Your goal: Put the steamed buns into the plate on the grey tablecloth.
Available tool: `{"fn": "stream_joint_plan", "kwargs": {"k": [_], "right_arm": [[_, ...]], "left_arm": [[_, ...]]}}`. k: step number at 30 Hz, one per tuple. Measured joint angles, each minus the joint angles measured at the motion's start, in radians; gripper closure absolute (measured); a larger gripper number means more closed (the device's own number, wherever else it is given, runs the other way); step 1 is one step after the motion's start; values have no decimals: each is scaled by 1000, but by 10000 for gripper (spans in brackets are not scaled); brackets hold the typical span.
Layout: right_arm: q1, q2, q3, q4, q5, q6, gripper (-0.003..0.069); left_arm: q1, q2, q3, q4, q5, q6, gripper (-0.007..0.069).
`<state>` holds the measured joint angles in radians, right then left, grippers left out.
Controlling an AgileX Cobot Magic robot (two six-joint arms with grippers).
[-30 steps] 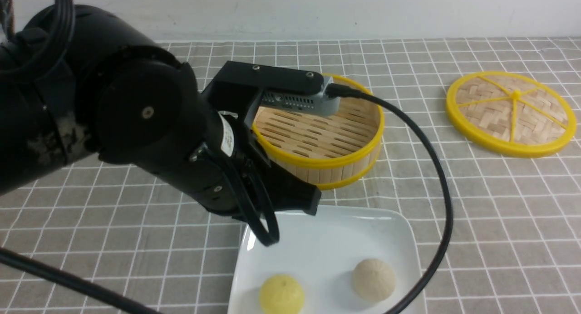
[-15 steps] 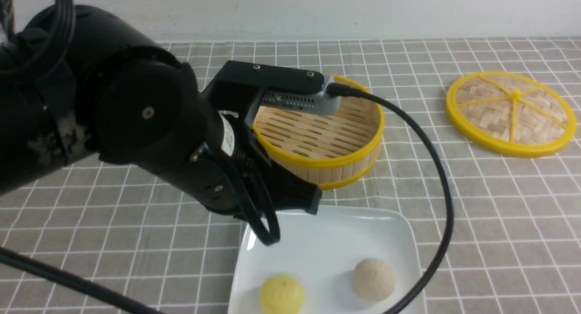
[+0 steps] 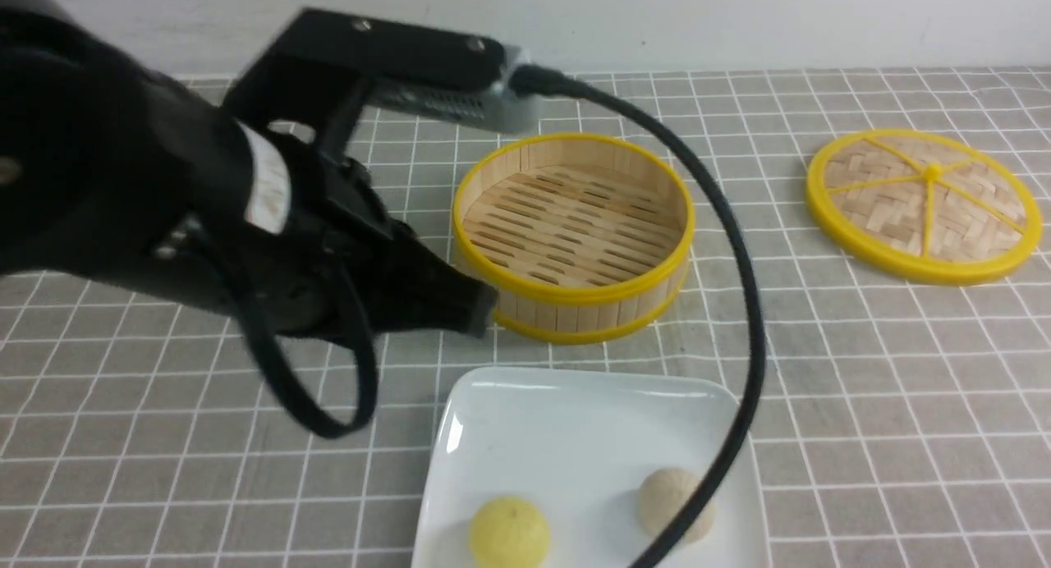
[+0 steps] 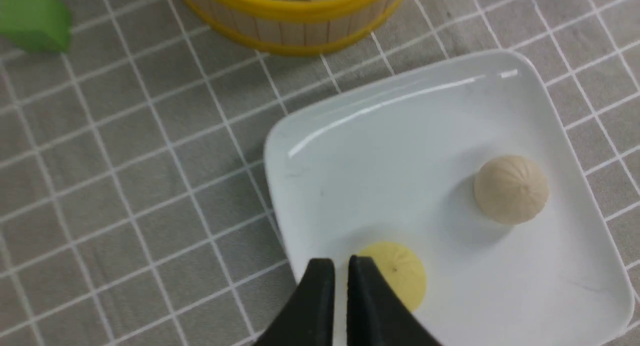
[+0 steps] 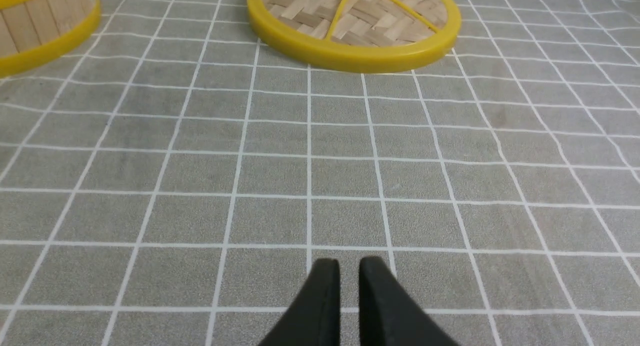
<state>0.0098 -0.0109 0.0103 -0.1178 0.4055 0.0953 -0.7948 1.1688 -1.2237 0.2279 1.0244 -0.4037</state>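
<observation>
The white square plate lies on the grey tablecloth at the front. The pale yellow bun and the beige bun both rest in it; they also show in the left wrist view, yellow and beige, on the plate. My left gripper is shut and empty, raised above the cloth beyond the plate's far left corner; its tips nearly touch. My right gripper is slightly open and empty over bare cloth; it is out of the front view.
The empty bamboo steamer stands behind the plate. Its woven lid lies at the back right, also in the right wrist view. A green cube sits left of the steamer. The left arm's cable hangs over the plate.
My left arm has lifted and drawn back to the left, away from the plate and steamer. Both buns stay in the plate.
</observation>
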Motion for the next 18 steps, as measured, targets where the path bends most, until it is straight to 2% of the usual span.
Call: {"fn": "stream_joint_plan", "kwargs": {"k": [8, 14, 18], "right_arm": [[-2, 0, 1, 0, -1, 0, 560], [-4, 0, 1, 0, -2, 0, 552], [-5, 0, 1, 0, -2, 0, 545]], "left_arm": [[0, -255, -20, 85, 218, -21, 558], [0, -417, 9, 87, 227, -43, 615], [0, -563, 190, 88, 210, -94, 623]]}}
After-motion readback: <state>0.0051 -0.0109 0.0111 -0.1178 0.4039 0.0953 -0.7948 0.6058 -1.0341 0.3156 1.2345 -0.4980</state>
